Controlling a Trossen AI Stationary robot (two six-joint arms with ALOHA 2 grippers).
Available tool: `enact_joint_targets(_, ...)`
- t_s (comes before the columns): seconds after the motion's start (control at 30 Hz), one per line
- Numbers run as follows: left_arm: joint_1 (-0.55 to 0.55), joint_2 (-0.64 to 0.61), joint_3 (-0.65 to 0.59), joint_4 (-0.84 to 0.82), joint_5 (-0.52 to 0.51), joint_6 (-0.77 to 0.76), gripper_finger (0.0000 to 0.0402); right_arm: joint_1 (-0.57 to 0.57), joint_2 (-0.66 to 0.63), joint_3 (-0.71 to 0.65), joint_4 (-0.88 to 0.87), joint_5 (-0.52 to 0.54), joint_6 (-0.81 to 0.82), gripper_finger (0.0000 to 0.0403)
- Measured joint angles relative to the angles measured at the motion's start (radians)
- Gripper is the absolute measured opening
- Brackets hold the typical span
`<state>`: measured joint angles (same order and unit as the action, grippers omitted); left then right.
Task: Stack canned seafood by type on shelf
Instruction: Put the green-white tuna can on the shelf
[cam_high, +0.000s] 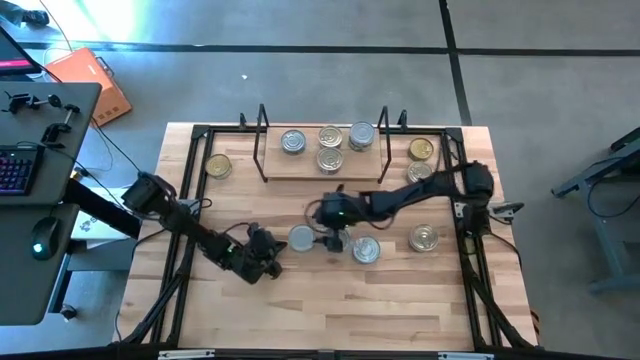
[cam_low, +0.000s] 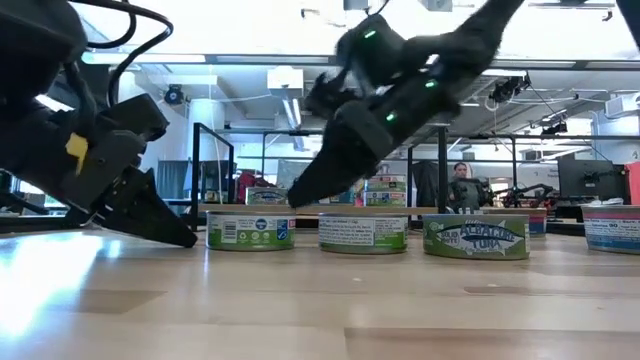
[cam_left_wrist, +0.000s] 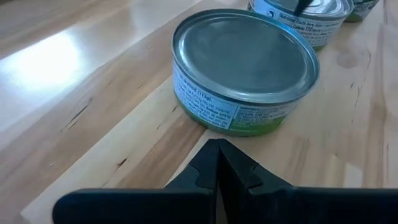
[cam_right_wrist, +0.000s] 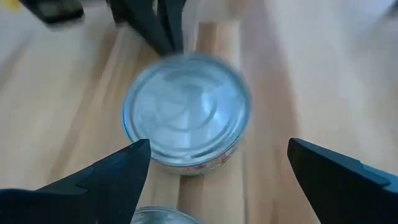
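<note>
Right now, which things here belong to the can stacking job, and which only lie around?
Job: tins on the table, tins on the shelf, shelf, open right claw, shut left claw.

Lying about: keyboard, mouse, orange box.

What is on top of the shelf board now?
Four tins rest on the shelf: silver-topped at each end, two gold-topped between. Whether any are stacked cannot be seen.

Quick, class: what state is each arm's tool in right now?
Left tool: closed, holding nothing, tips beside a silver-topped tin.
Right tool: open, holding nothing, poised above the same tin.
</note>
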<state>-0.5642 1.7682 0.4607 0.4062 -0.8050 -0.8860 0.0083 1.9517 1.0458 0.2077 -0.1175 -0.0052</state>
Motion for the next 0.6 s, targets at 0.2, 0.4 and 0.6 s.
enact_joint_targets(0.2, 0.024, -0.004, 0.0, 0.01, 0.032, 0.001, 0.0, -0.004, 0.127, 0.202, -0.199, -0.149, -0.104, 0.0374)
enact_joint_targets(0.4, 0.035, -0.005, 0.0, 0.008, 0.035, -0.001, 0.0, 0.013, 0.173, 0.277, -0.255, -0.143, -0.165, 0.0375)
enact_joint_targets(0.6, 0.037, -0.008, 0.002, 0.003, 0.021, -0.002, 0.0, 0.003, 0.161, 0.28, -0.208, -0.129, -0.101, 0.0374)
